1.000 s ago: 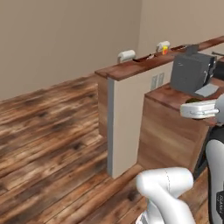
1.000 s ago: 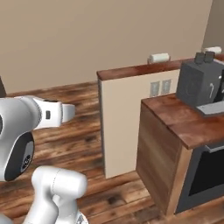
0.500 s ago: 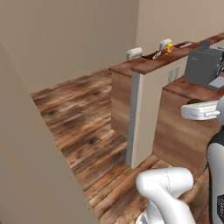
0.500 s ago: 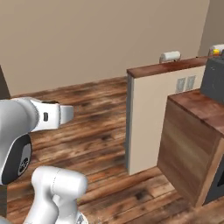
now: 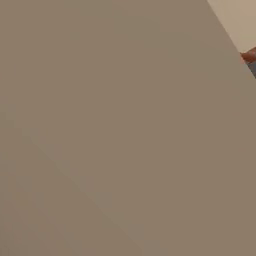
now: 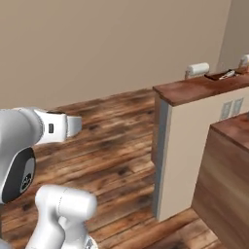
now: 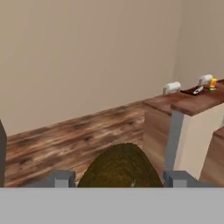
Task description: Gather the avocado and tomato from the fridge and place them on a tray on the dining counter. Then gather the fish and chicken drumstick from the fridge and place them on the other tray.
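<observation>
Taking the dining counter (image 6: 199, 88) as the mark, the plank floor (image 6: 107, 146) spreads to its left, dark knotty wood with a dull sheen, running back to a plain beige wall (image 6: 112, 44). The counter itself is a glossy reddish-brown slab on a pale flat end panel, with a grey strip down its near corner. Just past the counter's far edge shows a white cylindrical seat back; just right of that, on the top, sits a shallow dark tray (image 6: 220, 75) with something small and pale in it, too small to name. Right of the counter and lower stands a wood-grained cabinet (image 6: 226, 185).

In the hand view the gripper (image 7: 120, 178) has its two grey fingertips (image 7: 62, 178) set wide apart, and between them bulges an avocado (image 7: 120, 168), a rounded olive-brown, rough-skinned lump. It fills the gap, held in the jaws, on the near side of the counter and well short of it.
</observation>
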Controlling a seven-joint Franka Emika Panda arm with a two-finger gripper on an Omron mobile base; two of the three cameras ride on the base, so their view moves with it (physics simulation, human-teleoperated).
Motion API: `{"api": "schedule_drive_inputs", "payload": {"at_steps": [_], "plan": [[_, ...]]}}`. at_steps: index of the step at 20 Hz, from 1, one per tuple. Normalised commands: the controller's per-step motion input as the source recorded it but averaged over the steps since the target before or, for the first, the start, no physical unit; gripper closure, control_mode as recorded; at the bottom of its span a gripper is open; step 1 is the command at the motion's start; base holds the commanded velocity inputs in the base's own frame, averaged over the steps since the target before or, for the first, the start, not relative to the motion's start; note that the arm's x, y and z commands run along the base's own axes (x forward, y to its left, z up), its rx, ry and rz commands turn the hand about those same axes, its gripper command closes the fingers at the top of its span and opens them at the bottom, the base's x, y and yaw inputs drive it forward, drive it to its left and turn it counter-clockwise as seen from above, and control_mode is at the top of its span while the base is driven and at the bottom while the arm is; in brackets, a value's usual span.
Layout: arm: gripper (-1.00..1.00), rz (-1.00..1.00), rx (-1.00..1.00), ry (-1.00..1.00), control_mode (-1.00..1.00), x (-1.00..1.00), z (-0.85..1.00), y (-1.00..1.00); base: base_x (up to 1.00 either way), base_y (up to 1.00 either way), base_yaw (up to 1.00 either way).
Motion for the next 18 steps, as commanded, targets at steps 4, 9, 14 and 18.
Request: {"api": "schedule_drive_inputs", "payload": {"at_steps": [4, 9, 14, 18], "plan": [[1.00, 0.00, 0.00, 0.00, 1.00, 0.00, 0.00, 0.00, 1.00, 1.00, -0.22], [1.00, 0.00, 0.00, 0.00, 1.00, 0.00, 0.00, 0.00, 1.00, 0.98, -0.21], [1.00, 0.00, 0.00, 0.00, 1.00, 0.00, 0.00, 0.00, 1.00, 0.95, -0.20], [1.00, 0.00, 0.00, 0.00, 1.00, 0.00, 0.00, 0.00, 1.00, 0.94, -0.22]]}}
